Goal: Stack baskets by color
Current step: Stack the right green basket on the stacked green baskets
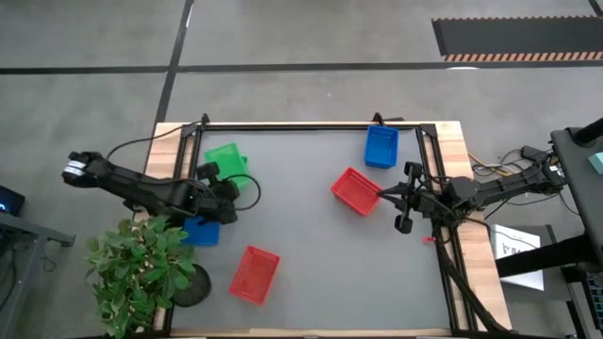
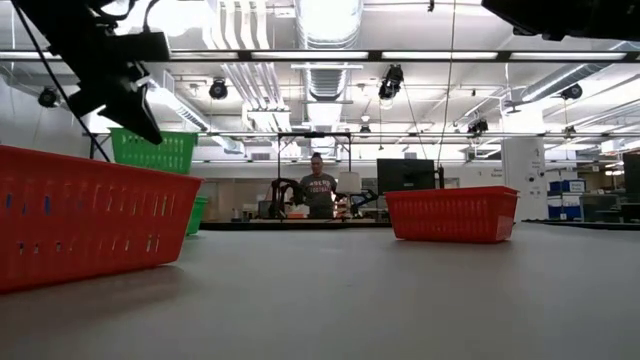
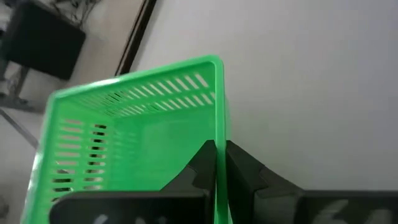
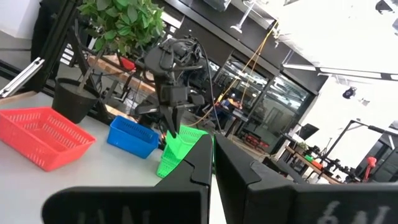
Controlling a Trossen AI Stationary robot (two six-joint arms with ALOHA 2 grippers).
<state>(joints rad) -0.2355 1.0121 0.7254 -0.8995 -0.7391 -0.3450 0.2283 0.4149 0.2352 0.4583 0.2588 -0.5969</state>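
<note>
My left gripper [image 1: 229, 179] is shut on a green basket [image 1: 224, 157] near the table's left edge; the basket [image 2: 155, 150] shows raised in the low view. More green [image 2: 197, 215] shows lower down behind it. A blue basket [image 1: 201, 230] lies under the left arm, and a red basket [image 1: 254, 274] rests near the front. Another red basket [image 1: 356, 191] and a blue basket [image 1: 381, 146] sit at the right. My right gripper [image 1: 402, 201] hovers shut and empty beside that red basket. My left gripper holds the green basket by one side wall at its rim [image 3: 219, 134], one finger [image 3: 202, 163] inside and one finger [image 3: 242, 165] outside. The fingers slant down from the table's left. The basket [image 4: 177, 149] hangs tilted below them; whether its low end touches the table I cannot tell.
A potted plant [image 1: 141, 268] stands at the front left corner, close to the left arm. A black frame [image 1: 311, 125] runs around the grey table top, with open room in its middle [image 1: 301, 235]. A person [image 2: 317, 192] stands in the room beyond.
</note>
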